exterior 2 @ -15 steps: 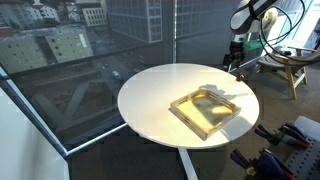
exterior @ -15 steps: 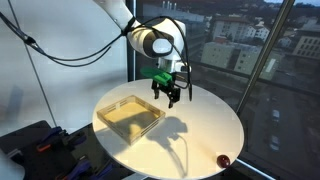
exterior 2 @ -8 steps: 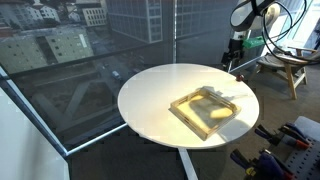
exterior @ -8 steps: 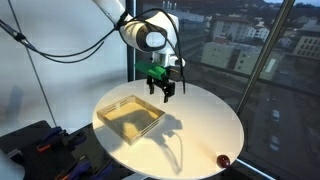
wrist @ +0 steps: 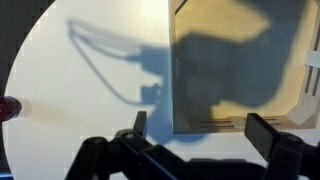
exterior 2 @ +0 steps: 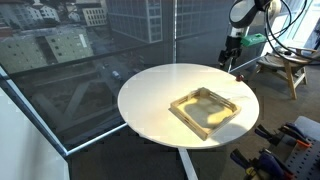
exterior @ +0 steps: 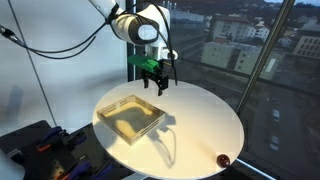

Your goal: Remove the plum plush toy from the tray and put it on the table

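The plum plush toy (exterior: 224, 159) is a tiny dark red ball lying on the white table (exterior: 200, 120) near its rim, far from the tray; it shows at the left edge of the wrist view (wrist: 8, 108). The pale-yellowish tray (exterior: 131, 116) sits on the table and looks empty; it also shows in an exterior view (exterior 2: 209, 109) and in the wrist view (wrist: 240, 70). My gripper (exterior: 155, 82) hangs open and empty high above the table's far side, beside the tray's far corner. In the wrist view its fingers (wrist: 266, 133) are spread wide apart.
Windows with a city view surround the table. Black equipment and cables (exterior: 40, 145) stand by the table's edge near the tray. A wooden chair (exterior 2: 285, 70) is behind the arm (exterior 2: 240, 20). The arm's shadow falls across the tray and the table.
The gripper has risen and moved back toward the far side of the table, away from the plum toy. Tray and toy have not moved.
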Motion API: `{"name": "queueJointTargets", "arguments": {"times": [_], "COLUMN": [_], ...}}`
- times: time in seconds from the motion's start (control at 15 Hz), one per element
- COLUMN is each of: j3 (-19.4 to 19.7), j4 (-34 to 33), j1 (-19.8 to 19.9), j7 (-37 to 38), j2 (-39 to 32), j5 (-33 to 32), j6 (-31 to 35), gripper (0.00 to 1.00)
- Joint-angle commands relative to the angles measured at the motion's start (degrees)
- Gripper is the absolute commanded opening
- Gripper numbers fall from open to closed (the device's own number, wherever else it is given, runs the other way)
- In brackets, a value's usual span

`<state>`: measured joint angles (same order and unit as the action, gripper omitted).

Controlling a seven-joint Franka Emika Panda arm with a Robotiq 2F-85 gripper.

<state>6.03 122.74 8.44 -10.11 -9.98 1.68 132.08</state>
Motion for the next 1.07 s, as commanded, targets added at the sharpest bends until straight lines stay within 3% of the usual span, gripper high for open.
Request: {"name": "queueJointTargets", "arguments": {"times": [0.0,1.0], "j3": [-0.5,-3.8], "j4": [2.0,1.6], "j1": [-1.2,-5.9], "j7": [2.0,6.2], "j2": [3.0,3.9], "j5": [-0.4,-0.2], "j6": [-0.9,-1.1], "gripper": [1.00,1.00]}}
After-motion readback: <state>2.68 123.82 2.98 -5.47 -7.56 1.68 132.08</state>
